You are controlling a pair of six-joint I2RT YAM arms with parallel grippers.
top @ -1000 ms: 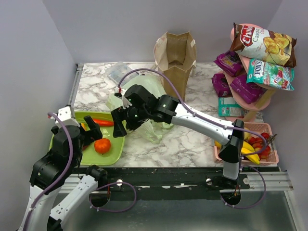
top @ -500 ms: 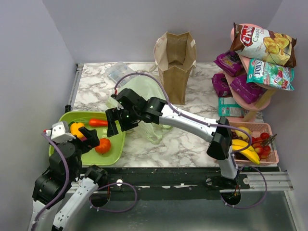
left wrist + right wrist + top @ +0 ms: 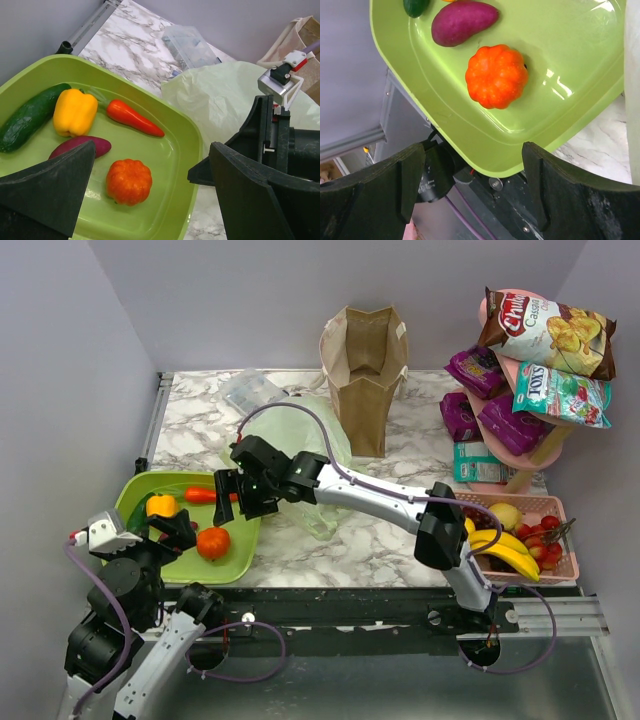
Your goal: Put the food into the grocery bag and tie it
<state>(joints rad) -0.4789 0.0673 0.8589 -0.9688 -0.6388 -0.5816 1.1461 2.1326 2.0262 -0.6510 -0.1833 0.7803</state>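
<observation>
A green tray (image 3: 240,540) at the near left holds food: a round orange fruit (image 3: 212,542), a yellow bell pepper (image 3: 160,505), a red carrot-like piece (image 3: 205,495), a purple piece (image 3: 80,146) and a dark green cucumber (image 3: 27,117). My right gripper (image 3: 238,502) hangs open over the tray's right side, above the orange fruit (image 3: 496,76), with nothing between its fingers. My left gripper (image 3: 178,537) stands open at the tray's near edge, the orange fruit (image 3: 128,181) ahead of it. The pale green grocery bag (image 3: 300,440) lies crumpled behind the right arm.
A brown paper bag (image 3: 365,370) stands upright at the back. A clear plastic container (image 3: 245,390) lies at the back left. A pink basket (image 3: 555,565) with bananas (image 3: 505,552) sits near right, under a pink shelf (image 3: 530,455) of snack packets.
My right gripper has swung left and nearer, out over the tray. My left arm has drawn back toward the near left corner.
</observation>
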